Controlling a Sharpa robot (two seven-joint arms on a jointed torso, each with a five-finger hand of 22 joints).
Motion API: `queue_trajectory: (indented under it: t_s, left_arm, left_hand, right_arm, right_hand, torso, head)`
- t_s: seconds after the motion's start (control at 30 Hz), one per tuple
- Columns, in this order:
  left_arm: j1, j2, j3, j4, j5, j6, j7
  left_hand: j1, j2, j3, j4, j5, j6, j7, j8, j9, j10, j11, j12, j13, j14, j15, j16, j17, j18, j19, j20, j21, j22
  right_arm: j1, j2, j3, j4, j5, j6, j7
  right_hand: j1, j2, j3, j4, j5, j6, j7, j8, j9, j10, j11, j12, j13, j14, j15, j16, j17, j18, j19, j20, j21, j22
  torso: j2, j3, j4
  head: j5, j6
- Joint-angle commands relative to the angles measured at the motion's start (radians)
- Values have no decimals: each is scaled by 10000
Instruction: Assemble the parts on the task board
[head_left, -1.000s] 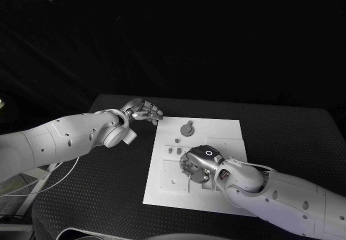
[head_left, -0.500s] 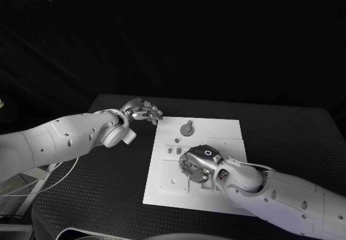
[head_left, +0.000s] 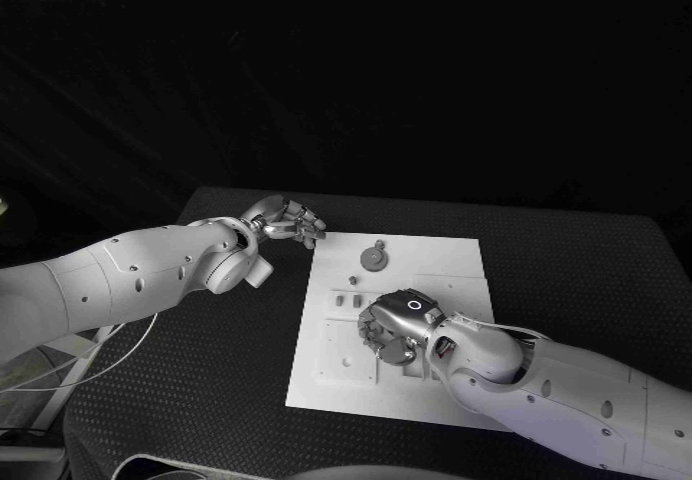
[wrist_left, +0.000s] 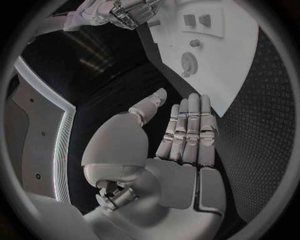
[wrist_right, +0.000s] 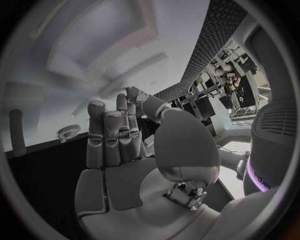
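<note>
The white task board (head_left: 440, 255) lies in the middle of the black table. A round grey part (head_left: 374, 260) sits near its far edge, and small grey parts (head_left: 345, 298) stand left of centre. My right hand (head_left: 392, 326) is low over the board's middle, fingers pointing down at it. The right wrist view has the right hand (wrist_right: 119, 150) close to the board (wrist_right: 94, 40), thumb tip near a fingertip; whether anything is pinched there is unclear. My left hand (head_left: 286, 222) hovers off the board's far left corner. Seen from its wrist, the left hand (wrist_left: 181, 145) is empty, fingers straight.
The left wrist view takes in the board (wrist_left: 234, 55), the round part (wrist_left: 187, 62) and my right hand (wrist_left: 128, 11) beyond it. Black table mat surrounds the board on every side, with a wide strip to the right (head_left: 577, 270).
My right hand has stayed almost still over the board's middle. The left hand has stayed where it was.
</note>
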Motion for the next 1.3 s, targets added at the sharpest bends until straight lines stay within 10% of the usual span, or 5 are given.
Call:
queue_trajectory:
  t_s: [0.03, 1.07, 1.3]
  left_arm:
    - [12, 5, 9, 20, 62, 66, 79]
    - [14, -21, 9, 63, 62, 68, 59]
    - [14, -18, 9, 55, 62, 62, 67]
  left_hand:
    - [-63, -32, -53, -6, -22, -46, -12, 65, -13, -73, 26, 47, -14, 89, 5, -36, 13, 34, 15, 17, 48, -16]
    - [-57, -38, -60, -10, -22, -50, -12, 74, -15, -87, 28, 64, -22, 91, 6, -59, 34, 33, 11, 18, 49, -35]
    - [-57, -41, -62, -10, -23, -54, -11, 73, -16, -93, 29, 66, -24, 89, 7, -65, 38, 32, 9, 19, 48, -39]
  right_arm:
    - [-19, -28, -16, -12, -273, 393, -151]
    - [-18, 286, -17, -209, -116, 554, -191]
    - [-17, 250, -17, -216, 246, 394, 57]
  right_hand:
    - [-22, 86, 42, -6, 28, 69, 25, 20, -6, 75, 7, 0, 5, 15, -66, 54, -12, 626, -11, -71, 53, 195]
    - [-113, 112, 56, 1, 29, -86, 91, -86, 29, -62, 77, -140, 17, -134, 5, 26, -42, 626, -158, -14, 24, 200]
    - [-543, -374, -162, 51, 8, -837, 413, -540, -116, -693, 363, -549, -94, -417, 286, 5, -73, 626, -394, 137, -34, 200]
  torso:
    - [0, 1, 1]
    - [1, -1, -3]
    - [-4, 7, -5]
  head:
    - [-5, -10]
    - [-43, -15]
    - [-50, 0]
